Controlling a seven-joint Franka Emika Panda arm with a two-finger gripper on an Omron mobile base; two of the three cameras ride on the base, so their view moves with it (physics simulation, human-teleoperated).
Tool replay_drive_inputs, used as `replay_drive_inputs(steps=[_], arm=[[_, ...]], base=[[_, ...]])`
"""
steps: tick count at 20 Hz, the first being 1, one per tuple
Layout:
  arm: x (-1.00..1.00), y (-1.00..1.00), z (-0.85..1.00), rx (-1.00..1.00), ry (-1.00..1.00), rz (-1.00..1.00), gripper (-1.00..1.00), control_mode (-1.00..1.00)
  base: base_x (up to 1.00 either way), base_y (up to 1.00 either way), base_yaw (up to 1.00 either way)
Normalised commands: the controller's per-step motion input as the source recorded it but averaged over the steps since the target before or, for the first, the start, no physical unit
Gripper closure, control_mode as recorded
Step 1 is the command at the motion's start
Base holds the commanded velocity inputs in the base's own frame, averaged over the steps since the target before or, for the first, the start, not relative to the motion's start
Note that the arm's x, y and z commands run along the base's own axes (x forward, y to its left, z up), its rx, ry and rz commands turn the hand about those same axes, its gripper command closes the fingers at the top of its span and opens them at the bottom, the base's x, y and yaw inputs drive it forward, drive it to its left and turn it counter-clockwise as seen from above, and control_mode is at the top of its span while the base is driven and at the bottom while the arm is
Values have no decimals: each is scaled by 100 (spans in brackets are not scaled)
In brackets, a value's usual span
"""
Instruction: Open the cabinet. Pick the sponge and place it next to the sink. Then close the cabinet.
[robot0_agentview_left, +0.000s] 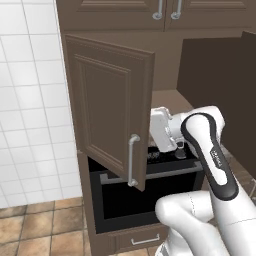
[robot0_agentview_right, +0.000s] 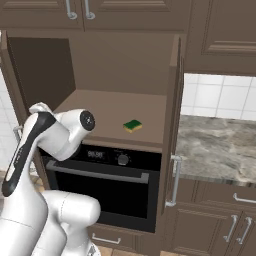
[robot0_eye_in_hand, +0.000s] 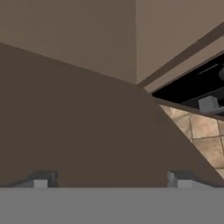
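cabinet (robot0_agentview_right: 120, 65): both doors swung open | sponge (robot0_agentview_right: 132, 125): flat on the shelf, front right part | gripper (robot0_eye_in_hand: 109, 180): jaws wide, nothing in them, low at the left door | sponge lies to its right, guessing that's the reach

One cabinet (robot0_agentview_right: 120, 65) stands with two doors swung open, holding one sponge (robot0_agentview_right: 132, 126), above one black oven (robot0_agentview_right: 107, 185) and one drawer (robot0_agentview_right: 112, 239).
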Motion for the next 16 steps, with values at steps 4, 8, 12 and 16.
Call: replay_drive_inputs(steps=[4, 8, 12, 16], arm=[[23, 0, 0, 0, 4, 16, -100, -100], [19, 0, 0, 1, 2, 17, -100, -100], [2, 0, 0, 4, 0, 17, -100, -100], [0, 9, 0, 5, 0, 14, -100, -100]], base=[[0, 0, 0], [0, 0, 0], [0, 0, 0], [0, 0, 0]])
